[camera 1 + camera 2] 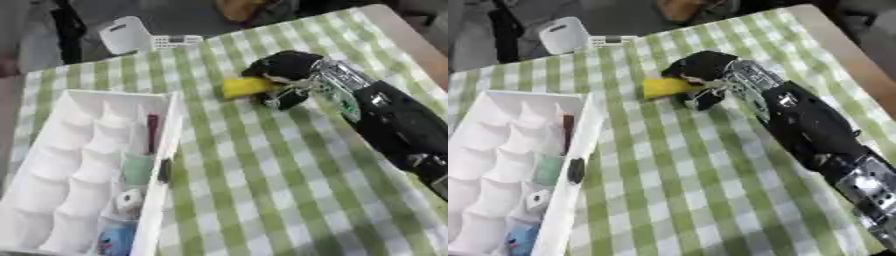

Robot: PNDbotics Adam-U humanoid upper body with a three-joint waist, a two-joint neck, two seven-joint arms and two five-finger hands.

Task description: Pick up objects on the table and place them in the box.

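One yellow block-like object (248, 86), one white plastic box (52, 165), inside the box roughly five small items.
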